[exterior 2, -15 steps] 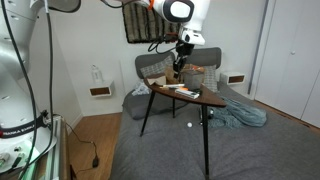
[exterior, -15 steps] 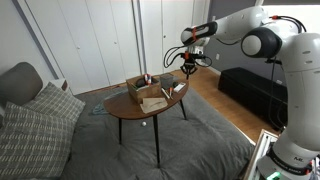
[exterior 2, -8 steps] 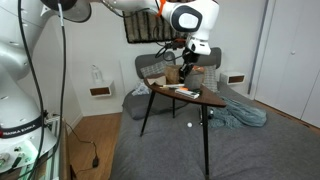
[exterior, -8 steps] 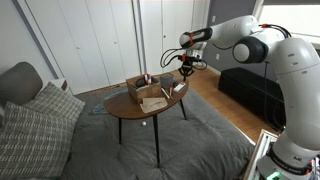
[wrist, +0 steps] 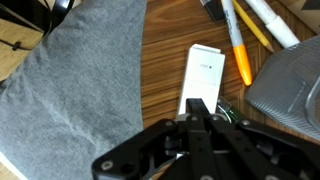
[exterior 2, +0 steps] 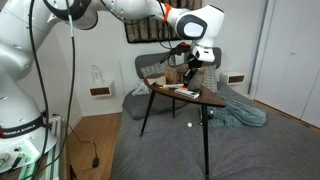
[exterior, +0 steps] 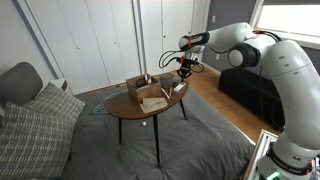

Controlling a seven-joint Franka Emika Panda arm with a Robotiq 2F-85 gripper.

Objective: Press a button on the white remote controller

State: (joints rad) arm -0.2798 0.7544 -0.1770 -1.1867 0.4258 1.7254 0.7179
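On the table (wrist: 165,50) lies the white remote controller (wrist: 202,72) (slim, oblong).

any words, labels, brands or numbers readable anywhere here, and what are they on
The robot's base reads "FRANKA EMIKA" in one exterior view; no other text can be read.
White remote: a tiny dark mark on its face in the wrist view, too small to read.
Orange pen: print on its barrel in the wrist view, too small to read.
Brown box: too small and blurred in both exterior views to show any lettering.
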